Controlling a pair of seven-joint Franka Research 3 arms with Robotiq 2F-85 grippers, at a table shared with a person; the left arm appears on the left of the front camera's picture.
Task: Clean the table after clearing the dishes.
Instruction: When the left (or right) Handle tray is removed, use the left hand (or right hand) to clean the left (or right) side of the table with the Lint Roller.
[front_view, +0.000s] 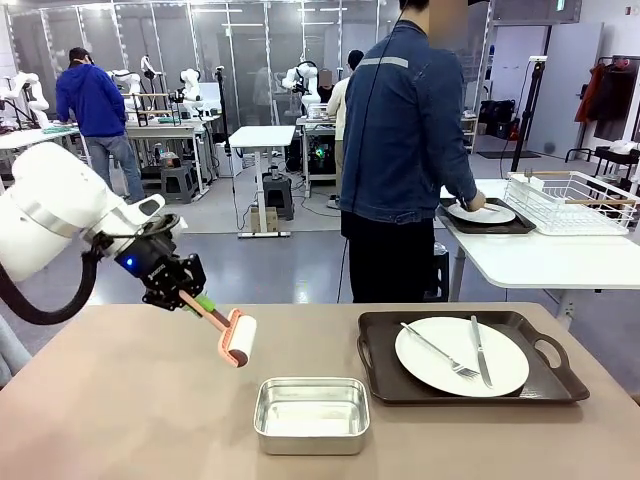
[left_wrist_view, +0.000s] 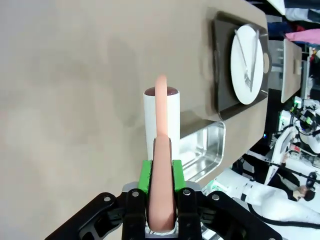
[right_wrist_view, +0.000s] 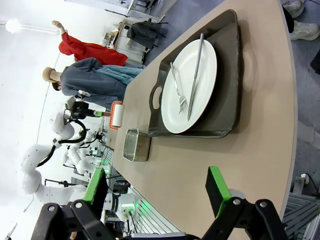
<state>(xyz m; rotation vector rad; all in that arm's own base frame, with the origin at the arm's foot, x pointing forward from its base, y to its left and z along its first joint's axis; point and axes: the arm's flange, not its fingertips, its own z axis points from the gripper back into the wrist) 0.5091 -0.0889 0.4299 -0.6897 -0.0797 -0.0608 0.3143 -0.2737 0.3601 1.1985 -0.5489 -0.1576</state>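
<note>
the left gripper (front_view: 196, 298) is clamped on the pink handle of a lint roller (front_view: 238, 338), its green pads pressed to either side of the handle. the white roll hangs low over the left half of the table (front_view: 110, 410); whether it touches the top i cannot tell. just right of the roll, nearer the robot's edge, sits a steel pan (front_view: 311, 442). right of the pan lies a dark tray (front_view: 380, 350) bearing a white plate (front_view: 505, 368), with a fork (front_view: 438, 350) and a knife (front_view: 480, 352) laid across it. the right gripper (right_wrist_view: 157, 187) hovers above the table with its fingers spread wide and nothing between them. at the far side a person (front_view: 405, 130) stands turned to a white table (front_view: 540, 262), one hand (front_view: 474, 201) at the rim of a second plate (front_view: 485, 214) on a second tray (front_view: 505, 229); whether that hand grips i cannot tell. a white wire basket (front_view: 560, 215) stands just beside that tray.
</note>
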